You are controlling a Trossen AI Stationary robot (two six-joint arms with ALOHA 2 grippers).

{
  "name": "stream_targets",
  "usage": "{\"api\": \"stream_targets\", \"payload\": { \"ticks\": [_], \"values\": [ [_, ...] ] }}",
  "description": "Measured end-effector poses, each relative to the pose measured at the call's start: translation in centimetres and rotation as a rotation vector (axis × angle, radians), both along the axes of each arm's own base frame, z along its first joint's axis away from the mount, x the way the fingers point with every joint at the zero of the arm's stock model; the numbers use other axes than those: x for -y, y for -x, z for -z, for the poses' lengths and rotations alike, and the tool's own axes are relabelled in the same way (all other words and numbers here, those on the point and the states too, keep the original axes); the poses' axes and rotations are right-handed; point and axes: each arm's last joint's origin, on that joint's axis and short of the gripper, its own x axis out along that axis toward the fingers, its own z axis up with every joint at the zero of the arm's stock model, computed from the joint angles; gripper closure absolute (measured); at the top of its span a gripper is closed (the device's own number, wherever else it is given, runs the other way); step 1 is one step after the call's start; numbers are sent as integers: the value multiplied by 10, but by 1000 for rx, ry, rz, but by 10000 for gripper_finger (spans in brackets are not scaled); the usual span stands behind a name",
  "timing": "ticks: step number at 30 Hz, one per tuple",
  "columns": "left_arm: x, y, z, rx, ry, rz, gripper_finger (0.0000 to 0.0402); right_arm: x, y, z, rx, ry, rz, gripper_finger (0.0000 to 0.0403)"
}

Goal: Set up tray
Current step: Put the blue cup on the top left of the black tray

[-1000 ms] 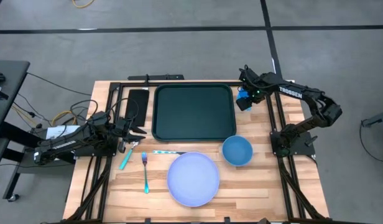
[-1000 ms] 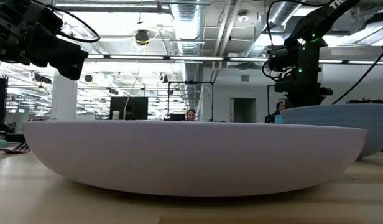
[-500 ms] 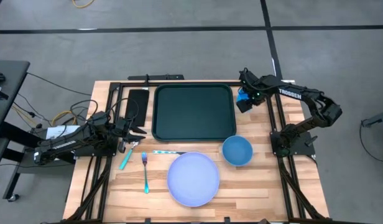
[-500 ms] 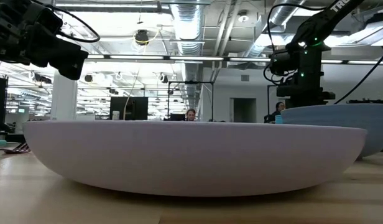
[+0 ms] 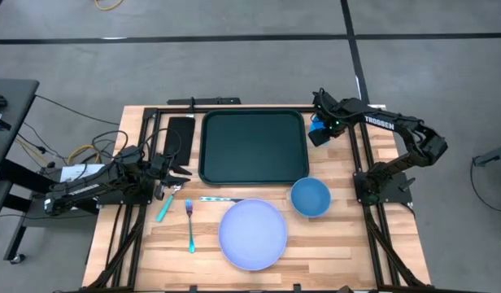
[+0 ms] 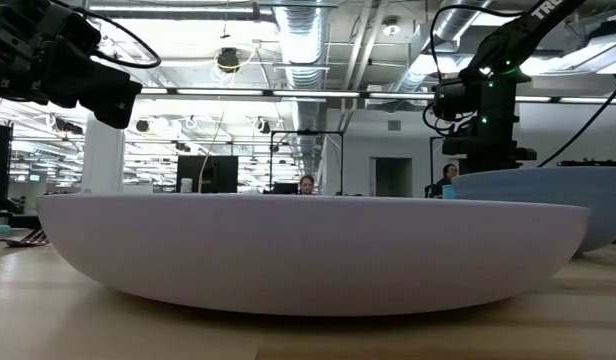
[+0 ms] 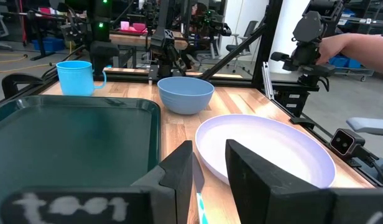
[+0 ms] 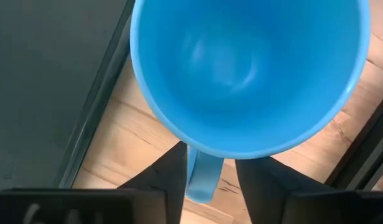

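Observation:
The dark green tray (image 5: pixel 254 146) lies flat at the table's far middle. A light blue cup (image 5: pixel 316 129) stands on the wood just beyond the tray's right rim. My right gripper (image 8: pixel 207 171) hangs over it, pointing down and open, one finger on each side of the cup's handle (image 8: pixel 204 177). A blue bowl (image 5: pixel 310 197) and a lavender plate (image 5: pixel 252 233) rest on the table nearer to me. My left gripper (image 5: pixel 174 171) waits open at the tray's near left corner, above a teal spoon (image 5: pixel 164 208). My right gripper comes at the cup from above, with the handle (image 8: pixel 204 177) between its two fingers. One finger (image 8: pixel 173 174) lies right against the handle, and a strip of wood shows beside the other. I cannot tell whether it touches. The cup stands upright on the table.
A teal fork (image 5: pixel 189 225) and a knife (image 5: pixel 218 199) lie left of the plate. A small black rectangle (image 5: pixel 179 138) sits left of the tray. Black frame rails (image 5: pixel 360 155) run along both table sides. A person's hand (image 7: pixel 353 43) shows beyond the table.
My right gripper has come down a little over the cup. The cup and everything else have stayed where they were.

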Motion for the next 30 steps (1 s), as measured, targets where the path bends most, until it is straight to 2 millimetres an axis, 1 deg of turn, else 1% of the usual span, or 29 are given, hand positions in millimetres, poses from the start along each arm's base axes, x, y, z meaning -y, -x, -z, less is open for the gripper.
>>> {"api": "stream_targets", "payload": {
  "ticks": [6, 9, 13, 18, 23, 26, 30],
  "values": [
    [0, 0, 0, 0, 0, 0, 317, 0, 0, 0, -1, 0, 0, 338],
    [0, 0, 0, 0, 0, 0, 317, 0, 0, 0, 0, 0, -3, 357],
    [0, 0, 0, 0, 0, 0, 317, 0, 0, 0, -2, 1, -17, 361],
    [0, 0, 0, 0, 0, 0, 317, 0, 0, -2, -11, 0, -18, 350],
    [0, 0, 0, 0, 0, 0, 317, 4, -2, -19, -26, 20, -15, 361],
    [0, 0, 0, 0, 0, 0, 317, 8, -6, -35, -10, 44, -25, 361],
    [0, 0, 0, 0, 0, 0, 317, 13, -11, -58, 11, 84, -84, 357]
  ]
}}
